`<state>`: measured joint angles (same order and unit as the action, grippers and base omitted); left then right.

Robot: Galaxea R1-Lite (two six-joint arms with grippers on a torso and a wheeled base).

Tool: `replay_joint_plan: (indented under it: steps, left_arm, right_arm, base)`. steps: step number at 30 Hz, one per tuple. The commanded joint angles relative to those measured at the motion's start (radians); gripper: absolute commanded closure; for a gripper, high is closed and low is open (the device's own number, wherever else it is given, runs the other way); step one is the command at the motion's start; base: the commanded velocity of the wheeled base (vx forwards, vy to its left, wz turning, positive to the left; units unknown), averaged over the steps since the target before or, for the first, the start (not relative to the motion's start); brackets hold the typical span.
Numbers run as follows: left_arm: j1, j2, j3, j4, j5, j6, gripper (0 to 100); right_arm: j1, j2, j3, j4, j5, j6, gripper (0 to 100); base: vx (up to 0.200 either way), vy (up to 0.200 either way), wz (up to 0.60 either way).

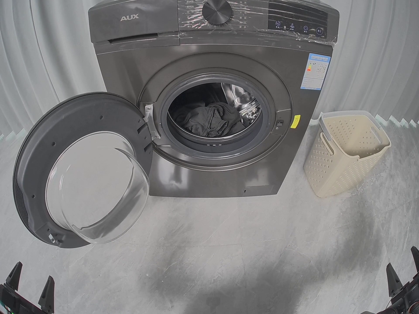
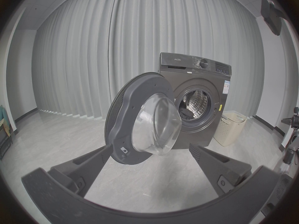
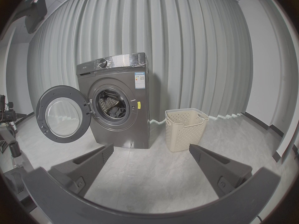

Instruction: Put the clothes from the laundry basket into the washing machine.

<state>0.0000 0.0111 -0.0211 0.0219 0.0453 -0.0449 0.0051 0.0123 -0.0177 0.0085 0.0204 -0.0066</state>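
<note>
Gaping wide, left gripper (image 2: 150,147), right gripper (image 3: 151,146), empty

A staged test room arranged as a laundry corner, not a lived-in home. Pleated pale curtains (image 3: 193,47) run from ceiling to floor along the walls, and the floor (image 1: 244,249) is smooth grey stone-look tile. A grey front-loading washing machine (image 1: 209,153) stands alone before the curtains. Clear plastic film (image 1: 244,14) wraps its control panel, and a printed label (image 1: 315,71) sits on its front. A cream perforated laundry basket (image 1: 345,153) stands just beside it.
</note>
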Motion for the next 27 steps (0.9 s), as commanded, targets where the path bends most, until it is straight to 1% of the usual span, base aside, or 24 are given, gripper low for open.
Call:
replay_joint_plan:
  steps: [1, 2, 4, 7, 16, 27]
  left_arm:
    - [-0.002, -0.011, 0.006, 0.01, -0.051, 0.008, 0]
    - [-0.002, -0.011, 0.006, 0.01, -0.051, 0.007, 0]
    - [-0.002, -0.011, 0.006, 0.01, -0.05, 0.007, 0]
    - [-0.002, -0.011, 0.006, 0.01, -0.05, 0.007, 0]
    - [-0.002, -0.011, 0.006, 0.009, -0.048, -0.003, 0]
    - [-0.002, -0.011, 0.006, 0.009, -0.048, -0.003, 0]
  right_arm:
    - [-0.001, -0.012, 0.016, -0.005, -0.005, 0.01, 0]
    - [-0.001, -0.012, 0.016, -0.004, -0.005, 0.002, 0]
    - [-0.001, -0.012, 0.016, -0.004, -0.002, 0.002, 0]
    - [-0.001, -0.012, 0.016, -0.004, -0.002, 0.002, 0]
    - [-0.001, -0.012, 0.016, -0.004, -0.002, 0.002, 0]
    - [-0.001, -0.012, 0.016, -0.004, 0.0, 0.002, 0]
  base:
    - [0.0, 0.0, 0.0]
    - [0.0, 0.0, 0.0]
    - [0.0, 0.0, 0.0]
    - [-0.2, 0.0, 0.0]
    - [0.0, 0.0, 0.0]
    - [0.0, 0.2, 0.0]
